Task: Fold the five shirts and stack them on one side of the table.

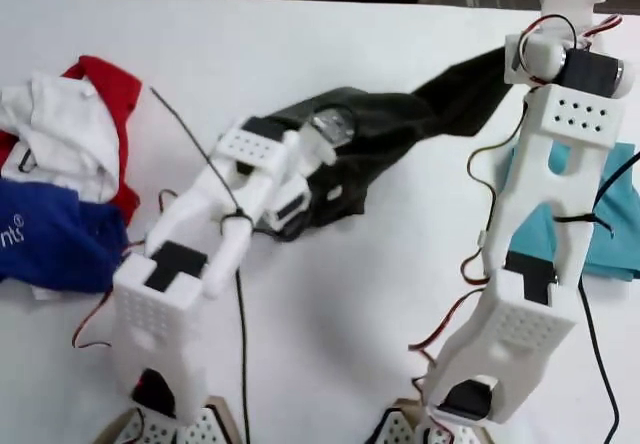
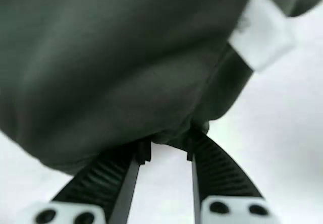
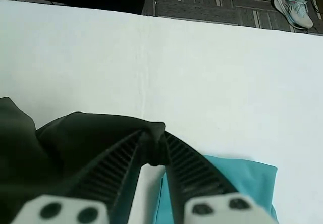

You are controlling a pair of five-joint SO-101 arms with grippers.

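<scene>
Where the white tabletop (image 1: pixel 330 44) reaches its 9 o'clock edge in the high view, three loose garments lie heaped together: a crumpled red cloth shirt (image 1: pixel 105 84) at the back, a rumpled white cloth shirt (image 1: pixel 60 129) on top of it, and a bunched blue cloth shirt (image 1: pixel 50 239) nearest the arms. Near the centre, the left gripper (image 2: pixel 167 144) has its ribbed black fingertips partly open at the edge of a long black cloth shirt (image 1: pixel 400 129) – a white sewn-in tag (image 2: pixel 260 30) shows on the fabric just beyond. That shirt stretches from the centre toward 1 o'clock, narrowing into a dark strip. At its far end the right gripper (image 3: pixel 152 148) is clamped on the tip of the cloth, its fingers meeting over the fabric. At 3 o'clock a flat, folded teal cloth shirt (image 1: pixel 615 234) lies on the table – partly under the right arm and apart from the black one.
</scene>
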